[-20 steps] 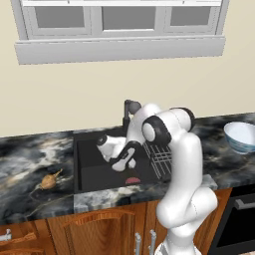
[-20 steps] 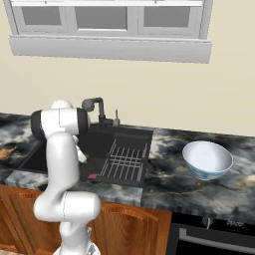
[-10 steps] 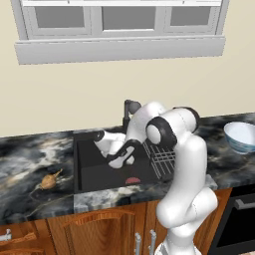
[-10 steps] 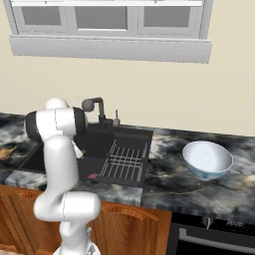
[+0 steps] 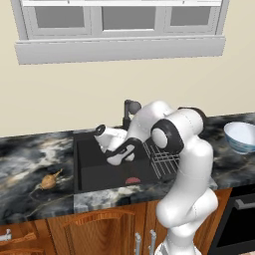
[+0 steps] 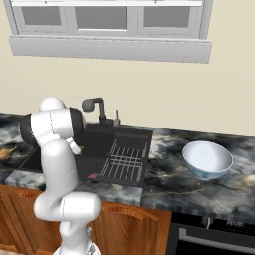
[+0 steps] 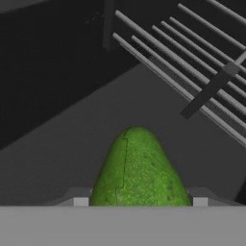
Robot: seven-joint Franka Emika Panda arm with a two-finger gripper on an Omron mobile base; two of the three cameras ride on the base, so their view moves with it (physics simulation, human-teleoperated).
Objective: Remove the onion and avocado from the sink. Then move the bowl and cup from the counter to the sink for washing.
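Hand [image 7: 139,204]: held part-open, avocado [image 7: 139,168] lodged between fingertips, apparently gripped.
Avocado: judged light, firm, pebbly-skinned; widest middle suits gripping.
Rack [image 7: 192,62]: at 1 o'clock.

Marbled counter [image 5: 30,164]: onion [image 5: 48,181] left of sink, bowl [image 6: 207,159] right.

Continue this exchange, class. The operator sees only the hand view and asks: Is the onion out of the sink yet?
Observer: Yes. The onion lies on the counter, left of the sink.
Operator: And where is the bowl?
Observer: The bowl stands upright on the counter, right of the sink, beyond the wire rack.
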